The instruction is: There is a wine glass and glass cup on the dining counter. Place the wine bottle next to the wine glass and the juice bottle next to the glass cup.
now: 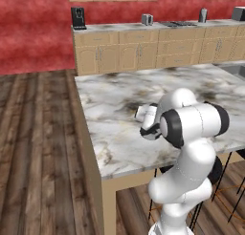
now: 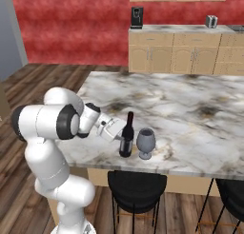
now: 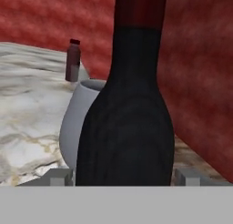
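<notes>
The wine bottle (image 2: pixel 126 138), slim and black with a dark red top, stands upright near the front edge of the marble dining counter (image 2: pixel 190 104). The stemmed wine glass (image 2: pixel 146 141) stands close on its right. My gripper (image 2: pixel 123 135) reaches in from the left, its fingers against the bottle's lower body. In the hand view the wine bottle (image 3: pixel 127 127) stands between the two fingertips (image 3: pixel 58 176), with the wine glass (image 3: pixel 73 123) just behind it. Farther along the counter stands the maroon juice bottle (image 3: pixel 73 61). I cannot tell whether the pale shape (image 3: pixel 84 74) beside it is the glass cup.
Black stools (image 2: pixel 136 183) stand under the counter's front edge, just below the bottle. A wall counter (image 2: pixel 186 43) at the back carries a coffee machine (image 2: pixel 137 17) and a toaster (image 2: pixel 211 21). A sink (image 1: pixel 234 69) sits at the island's far right.
</notes>
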